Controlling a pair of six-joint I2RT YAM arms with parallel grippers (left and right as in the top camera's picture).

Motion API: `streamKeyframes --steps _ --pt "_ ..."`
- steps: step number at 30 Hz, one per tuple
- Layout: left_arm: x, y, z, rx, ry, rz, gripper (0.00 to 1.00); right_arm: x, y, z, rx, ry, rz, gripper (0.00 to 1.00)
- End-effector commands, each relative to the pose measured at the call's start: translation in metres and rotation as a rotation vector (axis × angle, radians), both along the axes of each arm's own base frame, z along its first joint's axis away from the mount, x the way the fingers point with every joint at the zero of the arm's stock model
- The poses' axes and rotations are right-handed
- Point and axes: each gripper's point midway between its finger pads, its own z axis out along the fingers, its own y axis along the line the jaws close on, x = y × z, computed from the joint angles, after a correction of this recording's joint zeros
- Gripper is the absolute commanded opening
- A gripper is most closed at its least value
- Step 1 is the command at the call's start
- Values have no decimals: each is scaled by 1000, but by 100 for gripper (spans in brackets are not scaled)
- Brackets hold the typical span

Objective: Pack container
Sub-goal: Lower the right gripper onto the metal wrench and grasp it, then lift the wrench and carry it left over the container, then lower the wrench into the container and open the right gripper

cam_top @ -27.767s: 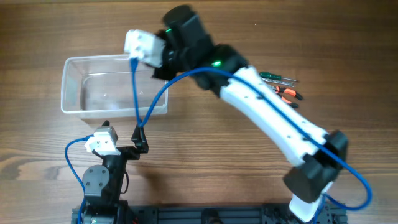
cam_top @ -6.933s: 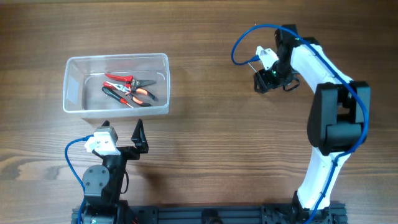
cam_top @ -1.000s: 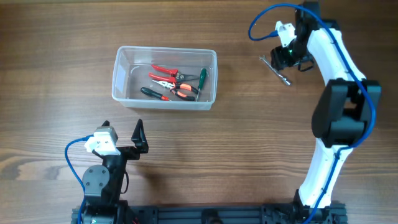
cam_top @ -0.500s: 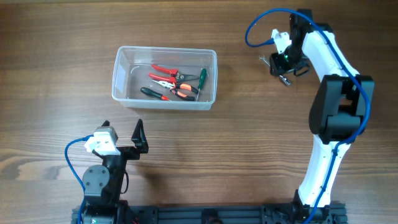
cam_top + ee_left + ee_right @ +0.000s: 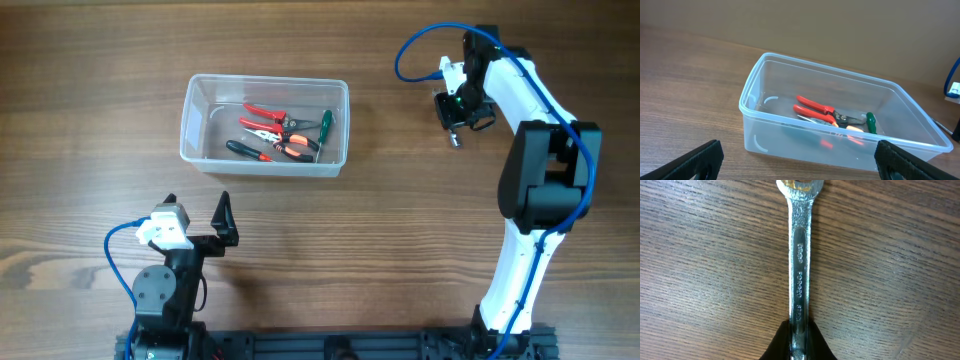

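Overhead: container (image 5: 265,79) sits upper-left on the table (image 5: 400,250), with red pliers (image 5: 262,113), orange-handled pliers (image 5: 287,150) and a green screwdriver (image 5: 326,122) inside. Left gripper (image 5: 196,206) is near its base, spread wide, empty. Right gripper (image 5: 455,124) is far right, well apart from the container.
Left wrist: container is dead ahead.
Right wrist: jaws are pinched on the wrench (image 5: 799,245) shank; the wrench lies flat on the wood.
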Motion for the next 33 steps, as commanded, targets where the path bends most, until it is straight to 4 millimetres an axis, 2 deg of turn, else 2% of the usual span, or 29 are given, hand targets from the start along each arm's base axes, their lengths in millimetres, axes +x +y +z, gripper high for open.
streamKeyframes --steps 1,3,5,8,9,11,14,15,17,18,21,25,28,33 --pt "0 2 -2 -8 5 10 100 8 -5 14 -35 -24 -44 4" --pt "0 2 -2 -8 4 10 100 26 0 51 -23 -111 -38 4" --pt "0 2 -2 -8 5 10 100 43 18 99 38 -221 -11 4" --pt "0 2 -2 -8 5 10 100 54 49 155 106 -345 57 4" --pt "0 2 -2 -8 5 10 100 53 67 177 131 -391 94 4" --pt "0 2 -2 -8 4 10 100 45 101 202 173 -443 174 4" --pt "0 2 -2 -8 5 10 100 25 158 221 248 -468 356 4" --pt "0 2 -2 -8 5 10 100 11 190 225 281 -469 453 4" --pt "0 2 -2 -8 5 10 100 -7 229 225 293 -468 579 4" --pt "0 2 -2 -8 5 10 100 -23 257 223 293 -468 691 4" --pt "0 2 -2 -8 5 10 100 -59 314 215 283 -480 966 4" --pt "0 2 -2 -8 5 10 100 -97 363 195 251 -483 1256 4" --pt "0 2 -2 -8 5 10 100 -106 379 171 226 -446 1327 4" --pt "0 2 -2 -8 5 10 100 -87 375 119 153 -372 1304 4"
